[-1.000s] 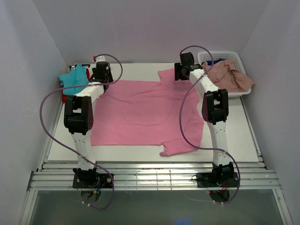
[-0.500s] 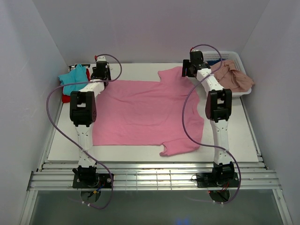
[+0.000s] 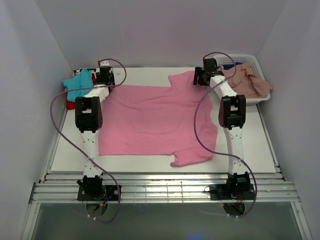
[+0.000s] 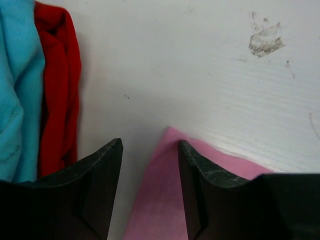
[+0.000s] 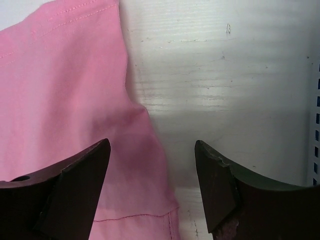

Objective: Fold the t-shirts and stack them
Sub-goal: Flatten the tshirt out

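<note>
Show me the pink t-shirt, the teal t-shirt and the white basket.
pink t-shirt [image 3: 150, 120]: top view, middle of its body.
teal t-shirt [image 3: 80, 83]: top view, middle of the cloth.
white basket [image 3: 245, 56]: top view, far rim.

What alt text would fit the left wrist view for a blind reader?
The open left end effector straddles a corner of the bright pink t-shirt on the white table. A red t-shirt and a teal t-shirt lie bunched at the left edge.

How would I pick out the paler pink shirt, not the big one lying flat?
Go to the table's far right corner, where a white basket stands. The dusty salmon-pink t-shirt lies crumpled over its rim. Unlike the bright pink t-shirt spread flat mid-table, it is duller and bunched up.
</note>
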Tool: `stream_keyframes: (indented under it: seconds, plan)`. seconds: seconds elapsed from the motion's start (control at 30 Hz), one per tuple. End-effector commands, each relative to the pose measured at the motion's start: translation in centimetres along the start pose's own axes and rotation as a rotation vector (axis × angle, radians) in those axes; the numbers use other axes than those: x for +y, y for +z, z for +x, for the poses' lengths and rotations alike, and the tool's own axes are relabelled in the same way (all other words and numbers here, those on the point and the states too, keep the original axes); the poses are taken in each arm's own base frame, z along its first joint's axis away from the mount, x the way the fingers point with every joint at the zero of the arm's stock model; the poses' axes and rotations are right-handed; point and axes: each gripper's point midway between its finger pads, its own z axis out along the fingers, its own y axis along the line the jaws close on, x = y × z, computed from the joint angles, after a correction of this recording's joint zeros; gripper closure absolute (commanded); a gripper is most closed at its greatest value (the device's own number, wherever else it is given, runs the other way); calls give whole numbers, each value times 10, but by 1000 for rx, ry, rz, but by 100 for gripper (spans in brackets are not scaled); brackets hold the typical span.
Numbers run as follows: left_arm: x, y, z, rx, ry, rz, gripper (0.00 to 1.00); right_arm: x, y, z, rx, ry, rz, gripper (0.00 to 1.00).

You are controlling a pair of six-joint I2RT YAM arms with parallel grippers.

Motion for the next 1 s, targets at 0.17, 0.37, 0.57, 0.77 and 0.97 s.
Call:
stream_keyframes:
  seconds: [0.17,0.37,0.57,0.77,0.97]
  plan:
    - [-8,4,-28,-60,-26,43,41,0,4,-12,-36,35,-31,28]
    - [-11,9,-15,-32,-30,46,47,2,5,-9,-25,43,-46,61]
    - [-10,13,-13,-36,-31,31,55,6,7,-4,-12,49,-66,88]
    - [-7,21,-18,-57,-28,17,60,7,7,-3,-12,49,-74,92]
    - [-1,28,-18,-60,-33,-5,73,7,4,-5,-18,52,-75,92]
